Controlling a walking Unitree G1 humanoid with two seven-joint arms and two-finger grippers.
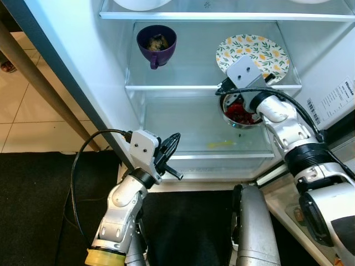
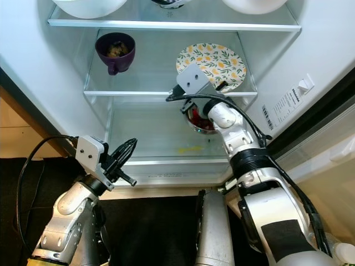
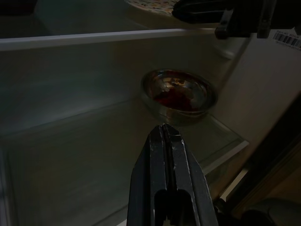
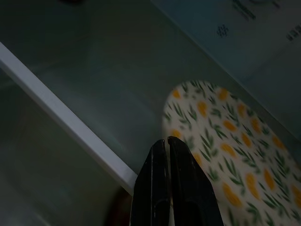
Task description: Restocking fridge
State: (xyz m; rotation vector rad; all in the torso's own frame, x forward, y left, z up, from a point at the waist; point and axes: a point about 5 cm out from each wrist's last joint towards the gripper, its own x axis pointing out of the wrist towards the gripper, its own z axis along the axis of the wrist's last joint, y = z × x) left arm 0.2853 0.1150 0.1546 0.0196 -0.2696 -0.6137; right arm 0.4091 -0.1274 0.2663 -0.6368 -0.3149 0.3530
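Steel bowl (image 3: pixel 178 94) of red food sits on glass shelf (image 1: pixel 222 145); both end effectors pinched shut, empty.

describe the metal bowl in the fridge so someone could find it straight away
Inside the open fridge, look at the glass shelf below the one holding the purple cup and the lemon-print plate. The steel bowl sits toward its right side, just under the right end effector. It is the only shiny metal dish on that shelf, with red food inside.
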